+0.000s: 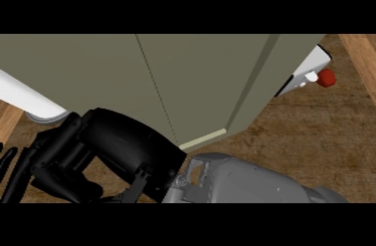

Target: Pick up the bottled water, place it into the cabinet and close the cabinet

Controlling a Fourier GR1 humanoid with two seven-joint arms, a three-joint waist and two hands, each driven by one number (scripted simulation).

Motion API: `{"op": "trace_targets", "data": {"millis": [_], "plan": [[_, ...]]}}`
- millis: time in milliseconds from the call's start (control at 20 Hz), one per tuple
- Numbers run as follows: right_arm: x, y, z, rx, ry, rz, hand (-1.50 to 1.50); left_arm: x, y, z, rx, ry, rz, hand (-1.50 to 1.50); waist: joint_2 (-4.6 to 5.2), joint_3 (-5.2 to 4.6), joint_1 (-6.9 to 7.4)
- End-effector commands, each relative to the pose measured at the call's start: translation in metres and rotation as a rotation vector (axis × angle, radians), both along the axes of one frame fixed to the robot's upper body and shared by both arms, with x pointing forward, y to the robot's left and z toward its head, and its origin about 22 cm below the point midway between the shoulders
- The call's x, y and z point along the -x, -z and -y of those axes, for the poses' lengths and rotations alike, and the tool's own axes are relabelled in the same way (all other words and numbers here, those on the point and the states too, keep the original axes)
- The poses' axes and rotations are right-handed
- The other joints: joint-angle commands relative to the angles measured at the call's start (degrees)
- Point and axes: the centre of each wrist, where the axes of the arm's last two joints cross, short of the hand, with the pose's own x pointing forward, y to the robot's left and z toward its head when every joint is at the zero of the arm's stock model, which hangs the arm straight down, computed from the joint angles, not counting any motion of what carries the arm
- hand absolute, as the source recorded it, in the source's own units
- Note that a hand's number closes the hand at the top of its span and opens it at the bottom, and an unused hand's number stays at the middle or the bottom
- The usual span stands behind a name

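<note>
1. Head view, nearest: we note the right hand (110,150) low in frame, its black fingers (51,155) curled and holding nothing we can see, beside the cabinet (110,75).
2. We cannot find the left hand.
3. Farther, the cabinet door (253,85) stands slightly ajar.
4. A white object (312,73) shows outside the cabinet at upper right, a red thing beside it.
5. We judge closing is in hand: press the door squarely.

even, flat light (no glare), the cabinet (147,80) evenly lit, faint shade along its lower edge.
</note>
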Motion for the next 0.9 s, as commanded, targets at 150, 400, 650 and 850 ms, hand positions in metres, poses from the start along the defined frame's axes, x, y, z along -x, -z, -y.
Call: {"op": "trace_targets", "data": {"millis": [150,400,650,850], "plan": [[-0.047,0.006,-0.002,0.001,-0.038,-0.043,1.5,0.006,-0.017,0.006,-0.023,-0.029,0.009,-1.5,-0.22,0.02,-0.76],[-0.078,0.032,0.035,-0.018,0.062,-0.018,1.5,0.011,-0.008,-0.001,-0.01,-0.025,-0.003,-1.5,-0.26,0.02,-1.6],[-0.118,0.033,0.069,-0.006,0.246,0.03,1.5,0.0,-0.017,-0.016,-0.003,-0.032,-0.011,-1.5,-0.05,-0.01,-1.63],[-0.126,0.043,0.07,0.026,0.333,0.081,1.5,-0.001,-0.009,-0.008,-0.017,-0.029,0.002,-1.5,-0.11,-0.02,-1.93]]}}
